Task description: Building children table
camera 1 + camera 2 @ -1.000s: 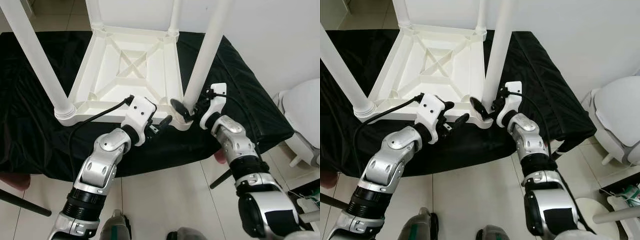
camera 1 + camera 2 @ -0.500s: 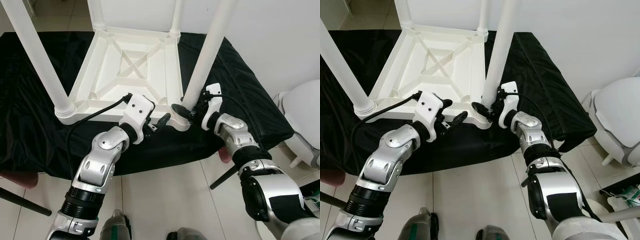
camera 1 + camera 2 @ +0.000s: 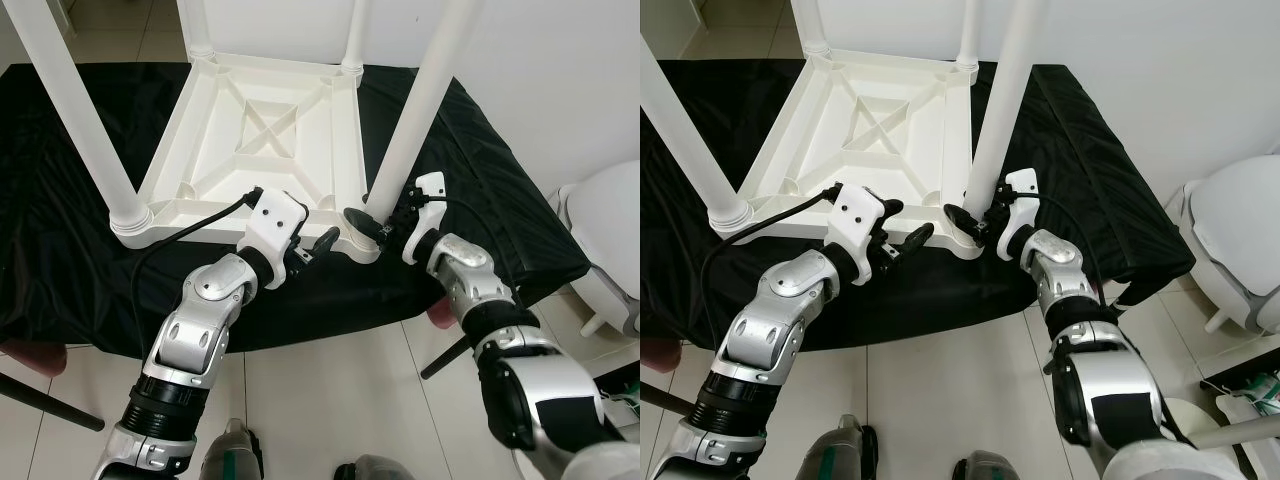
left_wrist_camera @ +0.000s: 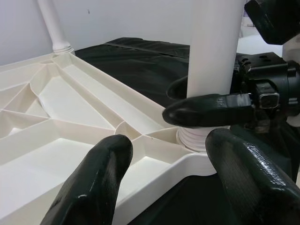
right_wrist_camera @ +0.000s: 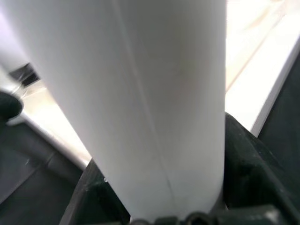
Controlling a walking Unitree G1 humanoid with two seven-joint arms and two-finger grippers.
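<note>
— On the black-draped tabletop (image 3: pixel 480 190): a white children's table (image 3: pixel 260 130) lies upside down, legs up.
— Right end effector (image 3: pixel 375 222) pinches the near-right leg (image 3: pixel 415 110) at its base; the left wrist view shows the left end effector (image 4: pixel 164 183) spread beside the corner socket. Tiled floor (image 3: pixel 330 400) below.

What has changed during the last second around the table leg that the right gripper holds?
The right gripper has turned slightly on the near right leg and stays clamped around it. The left gripper stays open beside the frame corner. The upturned white table has not moved on the black cloth.
</note>
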